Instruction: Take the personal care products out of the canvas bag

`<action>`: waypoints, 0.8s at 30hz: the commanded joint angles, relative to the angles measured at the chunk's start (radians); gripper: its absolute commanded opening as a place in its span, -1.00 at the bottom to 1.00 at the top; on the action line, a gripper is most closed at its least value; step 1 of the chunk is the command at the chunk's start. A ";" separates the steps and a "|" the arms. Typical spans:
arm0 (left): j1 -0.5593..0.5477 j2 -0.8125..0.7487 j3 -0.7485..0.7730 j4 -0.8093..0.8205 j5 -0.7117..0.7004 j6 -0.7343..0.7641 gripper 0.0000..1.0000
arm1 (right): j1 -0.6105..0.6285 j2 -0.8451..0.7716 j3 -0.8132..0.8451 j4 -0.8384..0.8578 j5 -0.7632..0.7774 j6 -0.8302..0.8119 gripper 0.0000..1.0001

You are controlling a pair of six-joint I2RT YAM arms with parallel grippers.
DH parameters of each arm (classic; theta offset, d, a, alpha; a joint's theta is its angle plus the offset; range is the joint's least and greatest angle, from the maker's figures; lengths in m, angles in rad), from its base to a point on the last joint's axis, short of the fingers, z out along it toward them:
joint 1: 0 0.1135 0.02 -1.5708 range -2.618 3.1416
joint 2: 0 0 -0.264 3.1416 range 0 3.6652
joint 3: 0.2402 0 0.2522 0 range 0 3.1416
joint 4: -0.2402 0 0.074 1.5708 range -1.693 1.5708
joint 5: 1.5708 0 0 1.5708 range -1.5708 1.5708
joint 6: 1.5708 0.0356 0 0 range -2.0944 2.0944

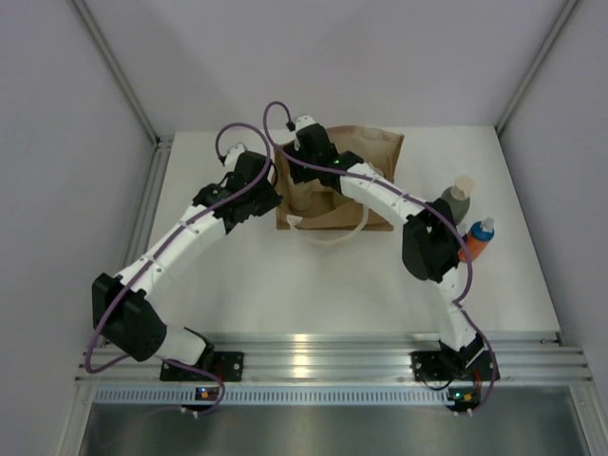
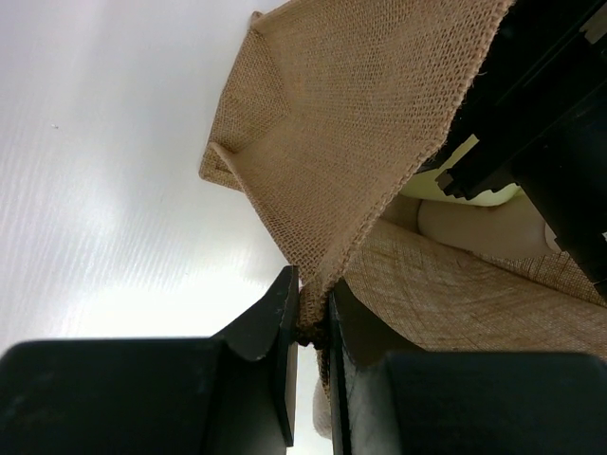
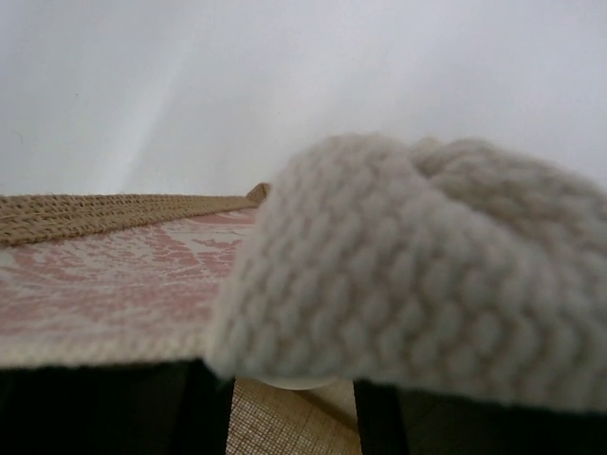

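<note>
The canvas bag (image 1: 375, 152) stands at the back middle of the table, its mouth facing up. My left gripper (image 1: 275, 197) is shut on the bag's left rim; in the left wrist view the woven edge (image 2: 318, 284) is pinched between the jaws (image 2: 313, 327). A cream bottle (image 2: 474, 227) and a yellow-green one (image 2: 479, 196) lie inside. My right gripper (image 1: 313, 157) reaches into the bag. A white looped handle (image 3: 417, 275) hides its fingertips; a pale round shape (image 3: 294, 382) shows between the fingers (image 3: 204, 412). A grey-green bottle (image 1: 458, 199) and an orange bottle (image 1: 479, 237) stand on the table at the right.
The bag's other white handle (image 1: 332, 233) trails onto the table in front of it. White walls close in the table (image 1: 285, 285) at the back and on both sides, with a metal rail along the near edge.
</note>
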 commanded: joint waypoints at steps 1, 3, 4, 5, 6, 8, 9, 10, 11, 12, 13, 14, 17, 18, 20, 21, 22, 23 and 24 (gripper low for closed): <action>0.010 0.024 0.007 -0.087 0.000 0.033 -1.00 | -0.008 -0.013 0.007 0.072 -0.014 -0.013 -0.90; 0.012 0.022 0.007 -0.087 -0.002 0.034 -1.00 | -0.005 -0.047 0.004 0.076 -0.014 -0.017 -1.00; 0.013 0.019 0.006 -0.087 -0.003 0.033 -1.00 | -0.002 -0.090 0.003 0.079 -0.009 -0.026 -1.00; 0.017 0.019 0.006 -0.087 -0.005 0.033 -1.00 | -0.001 -0.114 0.003 0.078 -0.006 -0.028 -1.00; 0.018 0.020 0.007 -0.085 -0.006 0.036 -1.00 | 0.001 -0.142 0.000 0.079 -0.005 -0.031 -1.00; 0.021 0.027 0.009 -0.087 -0.006 0.039 -1.00 | 0.001 -0.222 -0.006 0.078 0.002 -0.034 -1.00; 0.024 0.027 0.009 -0.087 -0.006 0.039 -1.00 | 0.001 -0.246 -0.014 0.078 0.009 -0.037 -1.00; 0.026 0.028 0.007 -0.085 -0.006 0.039 -1.00 | 0.002 -0.294 -0.017 0.076 0.012 -0.039 -1.00; 0.027 0.028 0.007 -0.085 -0.006 0.039 -1.00 | 0.002 -0.317 -0.020 0.076 0.014 -0.040 -1.00; 0.027 0.028 0.007 -0.085 -0.006 0.040 -1.00 | 0.002 -0.337 -0.022 0.076 0.015 -0.048 -1.00; 0.027 0.030 0.007 -0.087 -0.006 0.042 -1.00 | 0.001 -0.372 -0.022 0.075 0.017 -0.051 -1.00; 0.029 0.030 0.007 -0.087 -0.006 0.047 -1.00 | 0.001 -0.403 -0.020 0.070 0.017 -0.057 -1.00; 0.036 0.030 0.006 -0.087 -0.005 0.051 -1.00 | -0.001 -0.441 0.003 0.043 0.018 -0.062 -1.00; 0.038 0.031 0.006 -0.087 -0.003 0.053 -1.00 | -0.001 -0.452 0.024 0.020 0.023 -0.066 -1.00; 0.043 0.036 0.009 -0.085 0.001 0.057 -1.00 | -0.001 -0.492 0.043 -0.003 0.026 -0.071 -1.00; 0.044 0.037 0.010 -0.085 0.003 0.059 -1.00 | -0.001 -0.507 0.073 -0.034 0.031 -0.073 -1.00; 0.046 0.039 0.010 -0.085 0.004 0.059 -1.00 | -0.001 -0.535 0.090 -0.049 0.031 -0.077 -1.00; 0.044 0.040 0.012 -0.087 0.006 0.060 -1.00 | -0.001 -0.552 0.104 -0.065 0.035 -0.079 -1.00; 0.046 0.045 0.012 -0.087 0.007 0.060 -1.00 | -0.002 -0.569 0.124 -0.077 0.041 -0.082 -1.00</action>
